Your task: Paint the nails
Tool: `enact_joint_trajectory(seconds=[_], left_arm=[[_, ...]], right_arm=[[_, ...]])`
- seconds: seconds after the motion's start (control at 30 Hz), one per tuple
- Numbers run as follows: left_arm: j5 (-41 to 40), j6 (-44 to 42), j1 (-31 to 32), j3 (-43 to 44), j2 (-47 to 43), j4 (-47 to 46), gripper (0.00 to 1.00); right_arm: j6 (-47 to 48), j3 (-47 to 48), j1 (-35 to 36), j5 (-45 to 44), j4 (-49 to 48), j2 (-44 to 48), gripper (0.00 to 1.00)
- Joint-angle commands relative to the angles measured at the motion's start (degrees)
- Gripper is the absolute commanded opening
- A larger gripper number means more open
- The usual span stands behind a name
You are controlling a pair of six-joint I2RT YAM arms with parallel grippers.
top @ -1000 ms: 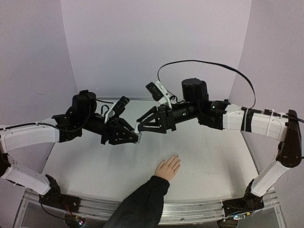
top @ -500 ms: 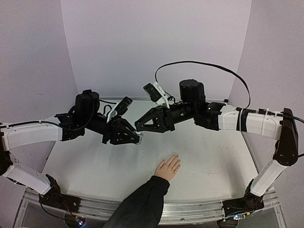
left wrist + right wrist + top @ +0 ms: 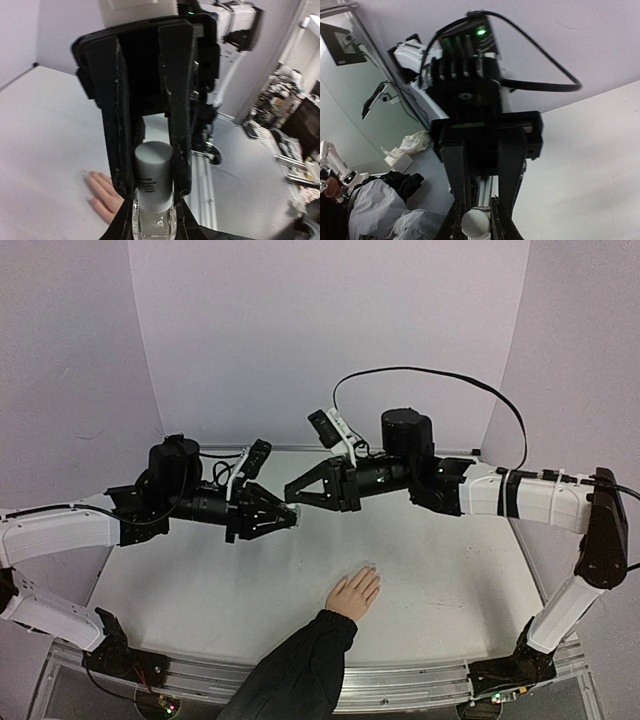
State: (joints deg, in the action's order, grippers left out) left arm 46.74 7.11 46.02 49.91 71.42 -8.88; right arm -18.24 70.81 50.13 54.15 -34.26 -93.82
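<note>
Here we see the left gripper (image 3: 290, 520) clamped on the small clear bottle (image 3: 155, 227) in mid-air, the right gripper (image 3: 294, 496) pinching its white cap (image 3: 152, 167). The nails (image 3: 368, 576) (too tiny to make out) are on the hand (image 3: 352, 596), which lies flat on the table (image 3: 200, 590) below, well apart from both grippers.

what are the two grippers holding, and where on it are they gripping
One small bottle: the left gripper grips its clear glass body, and the right gripper pinches its white cap.
</note>
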Motion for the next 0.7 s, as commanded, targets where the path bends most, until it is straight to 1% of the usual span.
enact_joint_trajectory(seconds=[0.0, 0.07, 0.1, 0.13, 0.17, 0.2, 0.23, 0.27, 0.37, 0.57, 0.6, 0.67], left_arm=[[-38.4, -6.8, -0.8, -1.6, -5.4, -2.2, 0.00], [-51.3, -8.3, -0.6, -1.4, -5.8, -1.8, 0.00], [-56.2, -9.1, -0.5, -1.0, -5.6, -1.7, 0.00], [-59.5, -9.9, -0.3, -0.5, -5.1, -1.6, 0.00], [-61.6, -10.6, -0.1, 0.0, -4.5, -1.6, 0.00], [-63.2, -11.6, 0.3, 0.6, -3.7, -1.7, 0.00], [-64.4, -12.1, 0.8, 1.2, -2.7, -1.7, 0.00], [-65.2, -12.5, 1.3, 1.6, -1.9, -1.7, 0.00], [-66.0, -13.2, 2.5, 2.6, 0.8, -1.7, 0.00], [-66.9, -13.1, 4.0, 1.8, 2.0, -1.7, 0.00], [-66.4, -13.0, 4.0, 1.4, 1.8, -1.7, 0.00], [-62.6, -13.1, 4.0, 0.9, 0.9, -1.7, 0.00]], right_arm=[[-2.3, -0.8, 1.6, -9.3, 2.0, 3.0, 0.00], [-3.8, -0.3, 2.8, -21.8, 4.6, 3.1, 0.00], [-4.8, 0.4, 4.2, -28.0, 5.5, 3.1, 0.00], [-5.3, 2.1, 6.4, -37.1, 8.4, 2.7, 0.00], [-6.0, 4.0, 8.8, -45.8, 11.5, 2.3, 0.00], [-6.9, 5.6, 11.1, -52.6, 13.6, 1.6, 0.00], [-8.3, 7.2, 12.9, -58.5, 15.1, 0.9, 0.00], [-9.1, 8.6, 14.4, -61.4, 15.9, 0.0, 0.00], [-9.7, 12.4, 16.9, -66.0, 18.5, -2.0, 0.00], [-10.0, 14.2, 17.0, -65.8, 19.7, -2.1, 0.00], [-9.5, 14.1, 17.1, -65.5, 19.8, -1.9, 0.00], [-8.2, 13.3, 17.0, -65.4, 19.6, -0.8, 0.00]])
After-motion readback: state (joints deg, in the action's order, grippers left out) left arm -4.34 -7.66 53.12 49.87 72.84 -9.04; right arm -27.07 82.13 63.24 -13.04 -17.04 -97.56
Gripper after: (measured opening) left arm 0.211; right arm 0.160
